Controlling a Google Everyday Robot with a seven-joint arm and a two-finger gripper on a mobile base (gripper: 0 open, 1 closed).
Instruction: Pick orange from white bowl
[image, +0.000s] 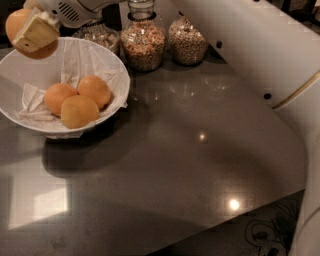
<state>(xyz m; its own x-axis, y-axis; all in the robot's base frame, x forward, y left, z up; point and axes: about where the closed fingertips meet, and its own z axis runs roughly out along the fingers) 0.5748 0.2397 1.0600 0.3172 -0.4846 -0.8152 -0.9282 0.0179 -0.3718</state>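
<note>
The white bowl (112, 95), wide and lined with crumpled white paper, stands at the left of the dark counter. Three oranges lie in it, close together: one at the left (59, 97), one at the back (94, 90), one in front (79, 111). My gripper (31, 30) is at the top left, above the bowl's far left rim. It is shut on a fourth orange (16, 22), held clear of the bowl. A pale finger (37, 32) covers much of that fruit.
Three glass jars of grains stand behind the bowl: a low one (100, 35), a tall one (144, 40) and a round one (187, 42). My white arm (260, 50) crosses the top and fills the right side. The counter's front edge runs along the lower right.
</note>
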